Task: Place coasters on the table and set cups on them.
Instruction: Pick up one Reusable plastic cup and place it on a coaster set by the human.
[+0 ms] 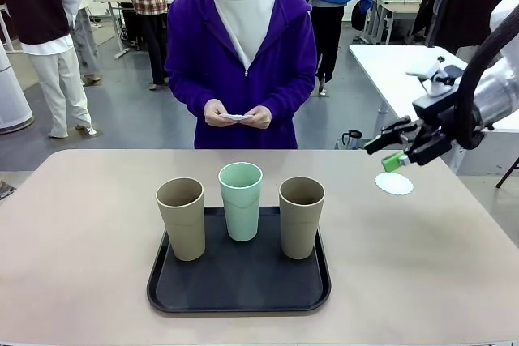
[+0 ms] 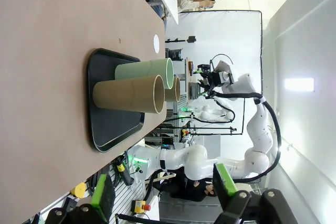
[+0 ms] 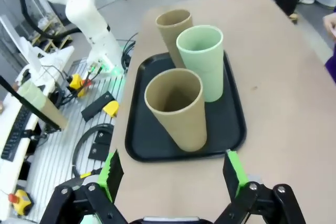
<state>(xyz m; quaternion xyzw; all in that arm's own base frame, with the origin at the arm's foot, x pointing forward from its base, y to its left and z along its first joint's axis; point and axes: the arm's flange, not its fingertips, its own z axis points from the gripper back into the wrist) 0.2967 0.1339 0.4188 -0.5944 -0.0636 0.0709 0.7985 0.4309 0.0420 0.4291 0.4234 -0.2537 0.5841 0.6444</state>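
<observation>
My right gripper (image 1: 390, 151) has its fingers spread wide with nothing between the green pads (image 3: 234, 174). In the front view it hangs over the far right of the table (image 1: 81, 232), just above and slightly left of one coaster (image 1: 394, 184), which lies flat on the bare top and looks clear of the fingers. My left gripper (image 2: 163, 195) is open and empty too, held back off the near left edge.

The three cups stand upright and close together on the black tray (image 1: 239, 285) at near centre: a left tan cup (image 1: 182, 218), a mint cup (image 1: 241, 200) a little farther back, and a right tan cup (image 1: 301, 216). None is on a coaster yet. At the far side, the person's hands (image 1: 237, 116) hold something thin and white, which I take to be the other coasters.

I judge the next step to be fetching a cup for the coaster that is down, and the crowding worries me. Jaws this wide closing on the right tan cup could clip the mint one and tip it. The tapered wall may also slide in the pads if I grip too high. The paper coaster is light, so a cup brought in skimming rather than straight down would push or crumple it, and I'd end up off-centre.
</observation>
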